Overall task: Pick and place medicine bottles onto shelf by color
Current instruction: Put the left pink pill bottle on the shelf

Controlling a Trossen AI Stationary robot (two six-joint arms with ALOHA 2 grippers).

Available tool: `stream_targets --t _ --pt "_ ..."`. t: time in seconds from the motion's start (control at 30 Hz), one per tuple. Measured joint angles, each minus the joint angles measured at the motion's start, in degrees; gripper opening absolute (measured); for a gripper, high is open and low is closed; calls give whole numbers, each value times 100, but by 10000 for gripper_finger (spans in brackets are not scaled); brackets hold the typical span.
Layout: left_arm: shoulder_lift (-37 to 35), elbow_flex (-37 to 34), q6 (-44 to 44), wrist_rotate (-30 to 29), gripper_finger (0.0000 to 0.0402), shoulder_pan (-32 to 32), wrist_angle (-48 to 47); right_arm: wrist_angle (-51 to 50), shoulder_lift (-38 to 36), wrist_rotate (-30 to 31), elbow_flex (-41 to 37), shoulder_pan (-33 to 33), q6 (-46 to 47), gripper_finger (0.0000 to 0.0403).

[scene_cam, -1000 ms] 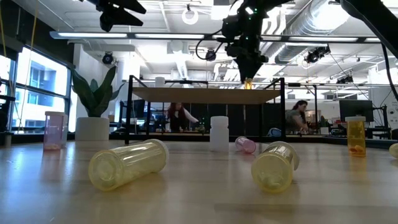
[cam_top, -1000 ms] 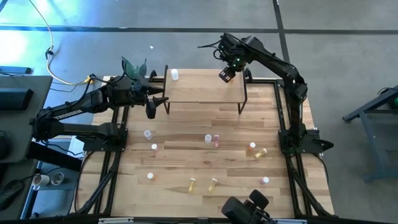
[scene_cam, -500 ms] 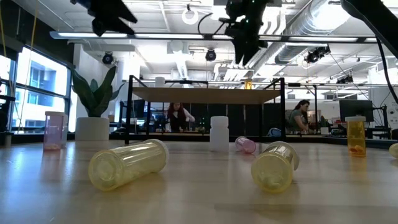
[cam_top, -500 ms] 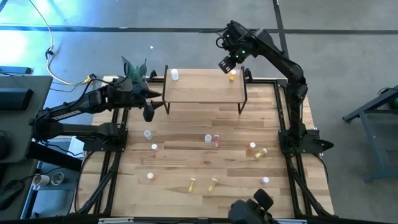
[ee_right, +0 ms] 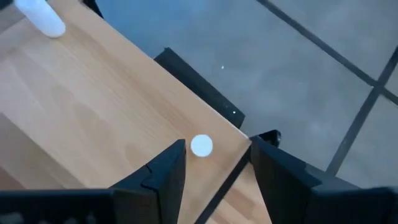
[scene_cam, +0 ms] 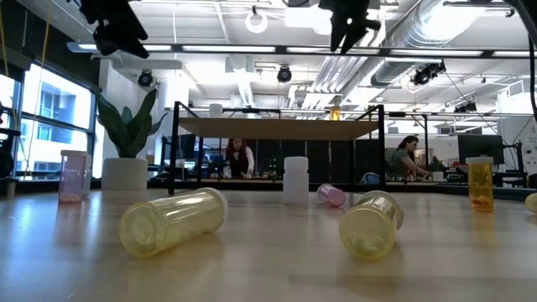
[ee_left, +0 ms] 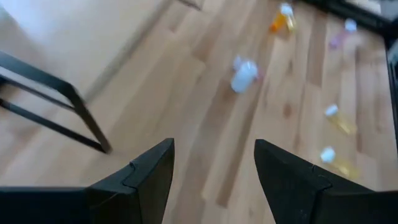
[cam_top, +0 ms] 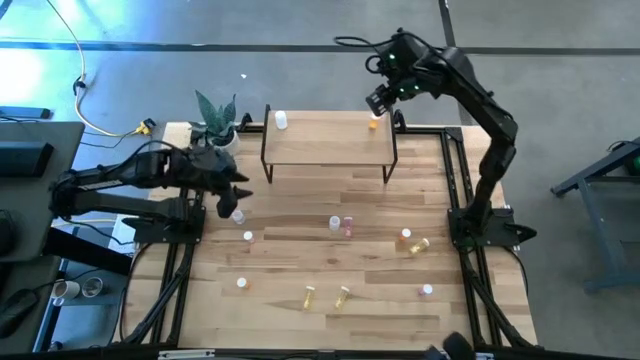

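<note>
right gripper (cam_top: 381, 101): I see fingers apart, empty, above orange bottle (cam_top: 374, 122) on shelf (cam_top: 325, 140)
left gripper (cam_top: 229, 203): fingers apart, empty, over bare table

Open-plan lab or office workspace.
Exposed ceiling ducts (scene_cam: 436, 33), far desks with seated people (scene_cam: 403, 159), polished concrete floor (cam_top: 300, 70).

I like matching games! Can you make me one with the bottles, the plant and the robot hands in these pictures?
Things:
1. orange bottle
2. white bottle
3. plant
4. left gripper

Places:
A. far left table corner, beside the shelf
B. right end of the shelf
C. above the table's left side, open and empty
D. left end of the shelf

Pairs: 1-B, 2-D, 3-A, 4-C
</note>
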Motion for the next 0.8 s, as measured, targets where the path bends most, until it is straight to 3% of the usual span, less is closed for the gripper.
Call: stream_targets --t 0.2,0.43,0.8 --pt "-36 -570 -611 -244 211 -963 35 -574 -210 511 -2 428 536 174" --pt "-35 -862 -908 -554 211 -1952 61 -554 -263 892 -7 951 796 174" --pt "352 -1392 -1380 -699 211 -2654 227 -562 -295 1016 -7 993 576 174"
